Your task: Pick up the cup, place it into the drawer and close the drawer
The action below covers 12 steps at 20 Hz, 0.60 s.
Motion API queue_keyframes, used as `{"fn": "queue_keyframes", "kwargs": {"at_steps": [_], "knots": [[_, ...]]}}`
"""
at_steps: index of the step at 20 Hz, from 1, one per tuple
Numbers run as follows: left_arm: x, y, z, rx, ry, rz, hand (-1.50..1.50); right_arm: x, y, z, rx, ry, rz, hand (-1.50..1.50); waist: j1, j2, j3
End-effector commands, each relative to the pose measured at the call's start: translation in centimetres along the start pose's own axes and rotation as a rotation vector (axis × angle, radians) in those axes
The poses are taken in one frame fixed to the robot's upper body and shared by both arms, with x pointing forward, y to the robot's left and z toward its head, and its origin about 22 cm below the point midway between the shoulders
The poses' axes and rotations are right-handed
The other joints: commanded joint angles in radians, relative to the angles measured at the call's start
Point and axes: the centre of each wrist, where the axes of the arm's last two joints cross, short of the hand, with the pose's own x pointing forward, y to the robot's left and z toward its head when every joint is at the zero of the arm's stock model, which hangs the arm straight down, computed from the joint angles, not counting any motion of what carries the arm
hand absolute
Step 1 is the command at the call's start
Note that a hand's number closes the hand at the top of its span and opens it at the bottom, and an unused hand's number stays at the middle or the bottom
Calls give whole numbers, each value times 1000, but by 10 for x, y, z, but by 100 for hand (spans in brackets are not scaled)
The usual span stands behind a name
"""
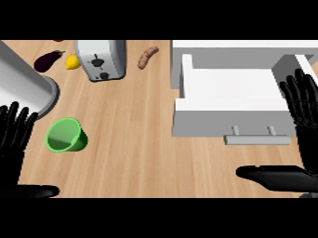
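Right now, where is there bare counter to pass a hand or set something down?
Bare wood runs between the green cup and the open drawer, and below both. It is crowded at the top left: eggplant, lemon, toaster.

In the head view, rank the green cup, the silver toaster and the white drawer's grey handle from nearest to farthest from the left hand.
1. Green plastic cup, lying on its side just right of the left hand.
2. Silver toaster, farther up the counter.
3. White drawer's grey handle, far right.
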Motion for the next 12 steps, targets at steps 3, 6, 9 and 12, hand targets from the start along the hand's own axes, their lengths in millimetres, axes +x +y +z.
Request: {"fn": "queue_keyframes", "kwargs": {"at_steps": [3,6,9,12], "knots": [[-36,23,26,89,59,-76,-150,-6,-28,6,-2,1,-3,-150,-1,0,0],[-49,52,2,139,88,-108,-150,-5,0,6,10,0,13,-150,-5,1,0],[-79,40,0,148,101,-124,-150,2,-9,-6,0,-11,5,-150,-4,1,0],[-95,47,17,146,134,-142,-150,-9,-2,-1,6,-6,-1,-150,-2,0,0]]}}
